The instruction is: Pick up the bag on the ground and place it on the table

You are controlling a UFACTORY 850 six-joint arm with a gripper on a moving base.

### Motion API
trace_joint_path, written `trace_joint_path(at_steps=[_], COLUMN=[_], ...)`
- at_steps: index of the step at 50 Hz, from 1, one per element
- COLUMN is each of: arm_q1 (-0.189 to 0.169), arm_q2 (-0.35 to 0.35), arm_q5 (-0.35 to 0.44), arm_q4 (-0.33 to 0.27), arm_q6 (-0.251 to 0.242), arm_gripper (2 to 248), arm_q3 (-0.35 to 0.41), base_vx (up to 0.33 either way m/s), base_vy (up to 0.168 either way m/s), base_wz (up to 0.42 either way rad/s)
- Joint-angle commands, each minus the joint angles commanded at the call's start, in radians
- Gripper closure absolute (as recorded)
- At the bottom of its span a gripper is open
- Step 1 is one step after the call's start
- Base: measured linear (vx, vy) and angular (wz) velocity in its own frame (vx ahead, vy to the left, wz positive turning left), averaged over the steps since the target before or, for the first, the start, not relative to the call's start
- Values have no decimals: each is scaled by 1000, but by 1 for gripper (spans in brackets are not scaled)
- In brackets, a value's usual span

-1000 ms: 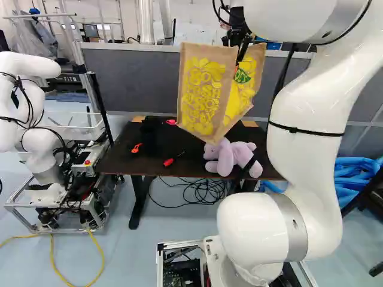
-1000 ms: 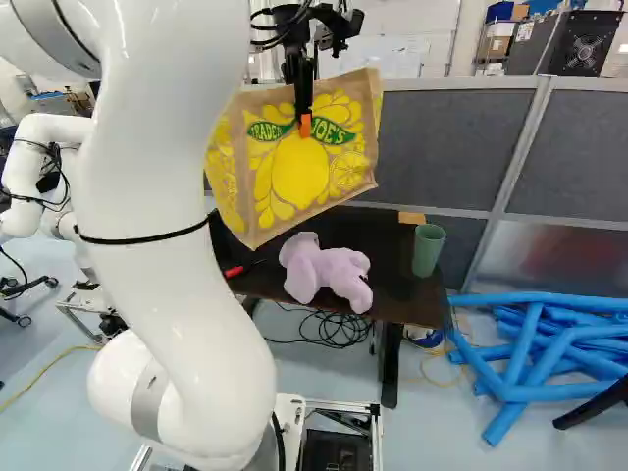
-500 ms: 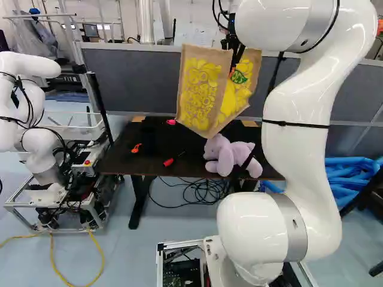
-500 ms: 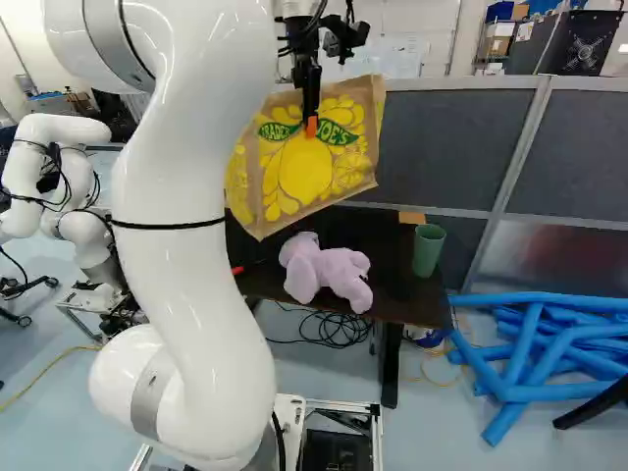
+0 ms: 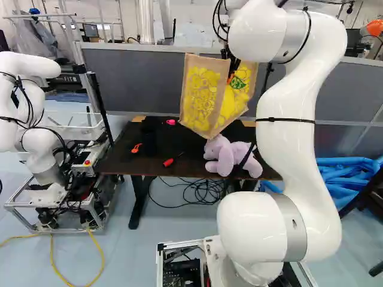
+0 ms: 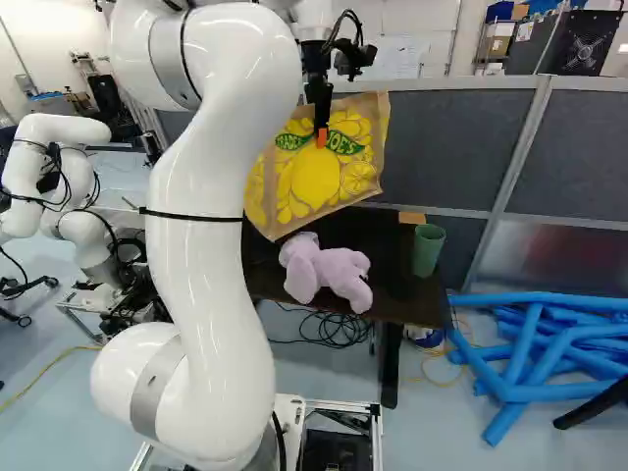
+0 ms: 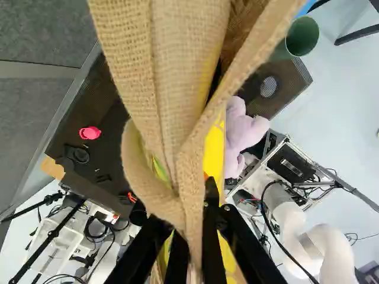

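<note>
Above the table point(image 5: 119, 159), gripper point(image 6: 322, 135) pinched nearly closed on bag point(image 6: 316, 179). Straight lowering could drag its low corner into plush toy point(image 6: 332, 273).

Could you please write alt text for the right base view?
A white robot arm holds a lemon-print burlap bag pinched between its jaws above a dark table bearing a lilac stuffed animal and a green cup. Blue tubes lie on the floor at right.

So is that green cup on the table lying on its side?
No, the green cup stands upright on the table, its opening facing up.
</note>
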Motion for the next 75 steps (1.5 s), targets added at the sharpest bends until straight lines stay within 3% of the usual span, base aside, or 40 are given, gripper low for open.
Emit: trace_joint_path(at_steps=[42, 60, 75], arm_q1=[7, -1, -12], arm_q2=[-226, -299, -346], arm_q5=[0, 0, 0], arm_q4=[46, 115, 89], arm_q6=[0, 0, 0], arm_gripper=[228, 228, 228], arm_q3=[-281, -337, -361], base_vx=[0, 0, 0], base_vy=[0, 0, 0], base_wz=[0, 0, 0])
